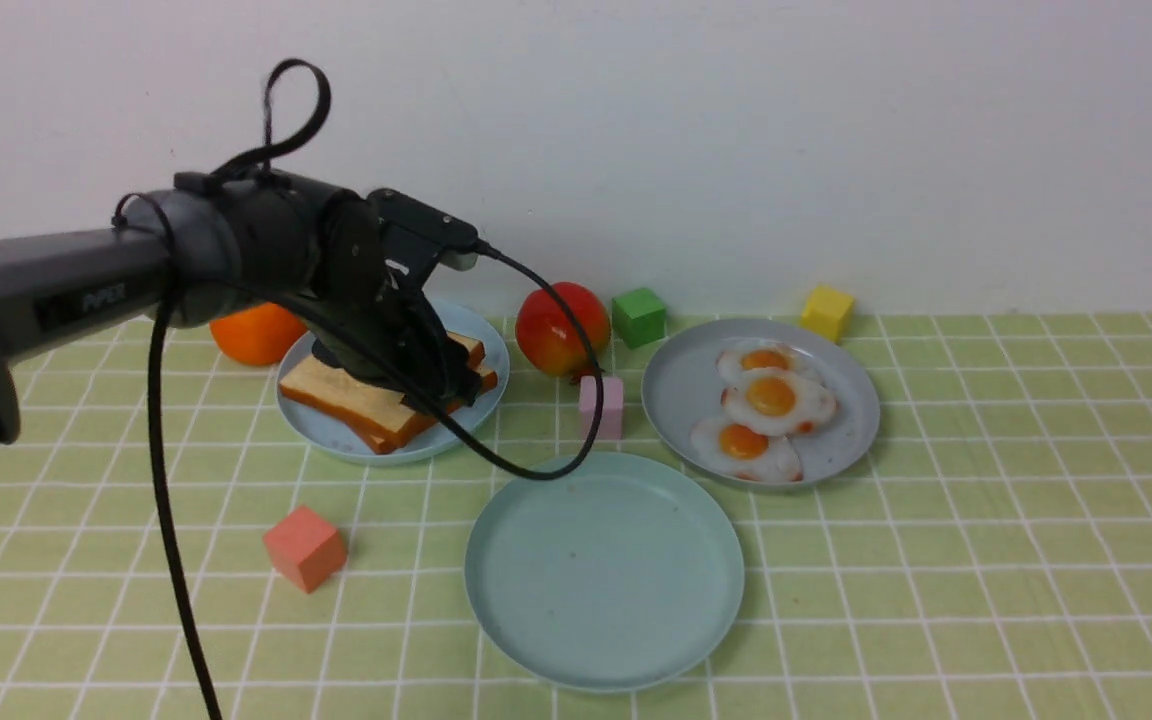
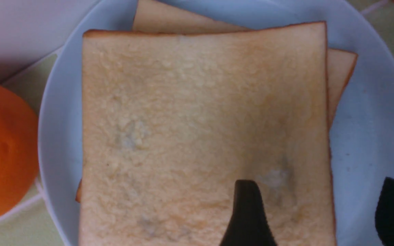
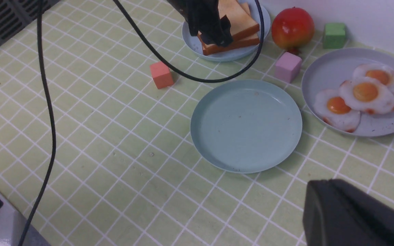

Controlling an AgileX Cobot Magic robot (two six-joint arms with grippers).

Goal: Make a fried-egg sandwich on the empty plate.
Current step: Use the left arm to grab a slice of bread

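Left claw [image 2: 316, 205] hangs open astride the edge of the top toast slice [image 2: 200, 119] on the sky-blue plate [image 2: 371, 102], gripping nothing yet, probably to pinch it for the empty plate [image 1: 604, 570], bare near the fried eggs [image 1: 774, 397]; the right claw [image 3: 354, 212] shows too little to tell

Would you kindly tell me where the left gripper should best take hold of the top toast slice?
Probably at the crust edge that the open left gripper straddles, coming down from above: the top toast slice lies flat on the lower slice, so only its edges offer a pinch.
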